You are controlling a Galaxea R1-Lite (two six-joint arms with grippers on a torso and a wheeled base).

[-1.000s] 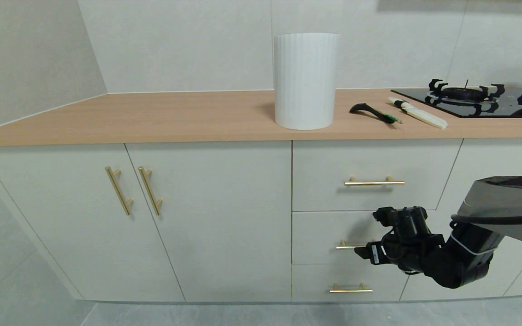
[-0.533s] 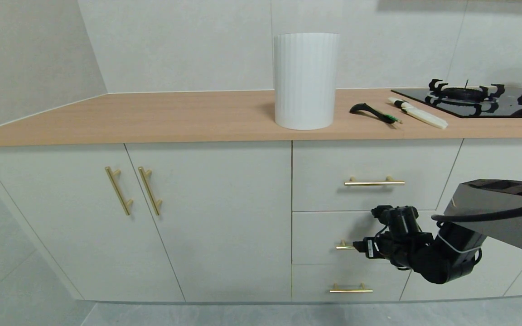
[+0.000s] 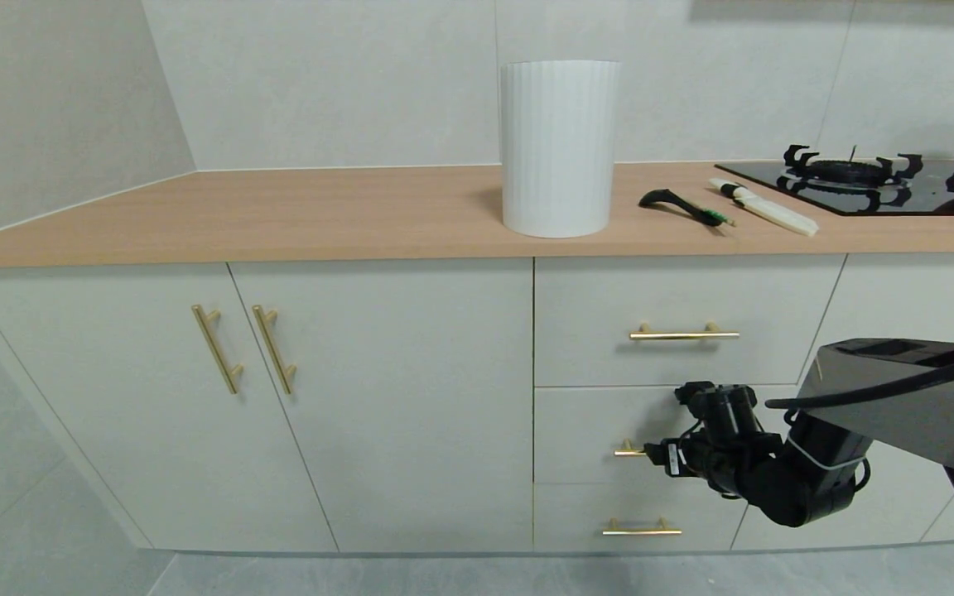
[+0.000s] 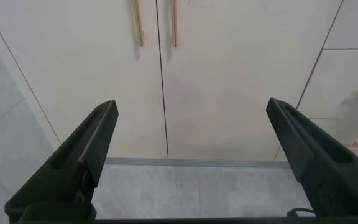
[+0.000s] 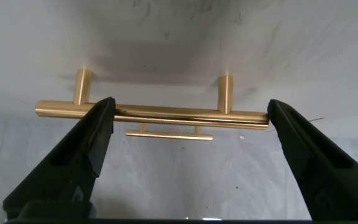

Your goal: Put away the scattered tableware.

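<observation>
Tableware up on table [image 3: 320, 211], R of white ribbed canister [image 3: 558, 147]: black spoon [image 3: 682, 204] w/ green-tipped handle, and just beside it a long white utensil [image 3: 763, 207] lying toward hob [image 3: 883, 199]. Both sit well above and apart from right tool [image 3: 657, 456], which is low down at mid drawer handle [image 3: 628, 451].

Right wrist view: right tool fingers spread wide, that handle lying across the gap btwn them; contact can't tell. Right arm comes in from R, forearm approx level, wrist pointed at drawer front.

Left tool [image 4: 191, 106] fingers wide apart, nothing in them, aimed at cabinet doors [image 4: 229, 81] and floor [image 4: 197, 186].

Count: 2 utensils, 1 canister, 3 drawer handles [image 3: 684, 334], 2 door handles [image 3: 217, 348].
</observation>
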